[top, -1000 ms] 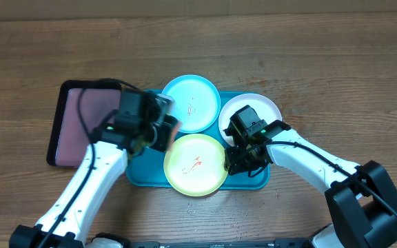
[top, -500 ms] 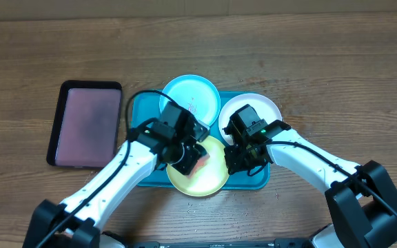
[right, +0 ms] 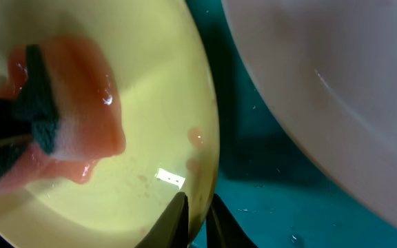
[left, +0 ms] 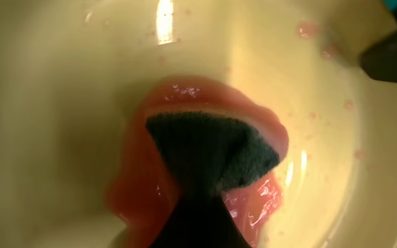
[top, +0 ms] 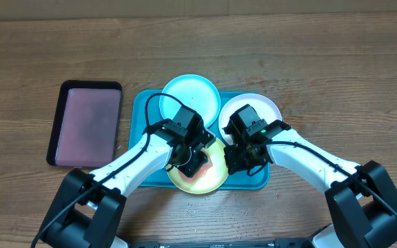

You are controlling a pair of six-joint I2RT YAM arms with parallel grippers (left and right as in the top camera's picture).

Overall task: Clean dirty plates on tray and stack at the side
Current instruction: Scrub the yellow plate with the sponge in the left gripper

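No text, label, brand mark, number or sign can be read in any of the views. The yellow-green plate [top: 216, 169], the light blue plate [top: 191, 93], the white plate [top: 265, 107] and the tray [top: 253, 180] carry no legible writing.
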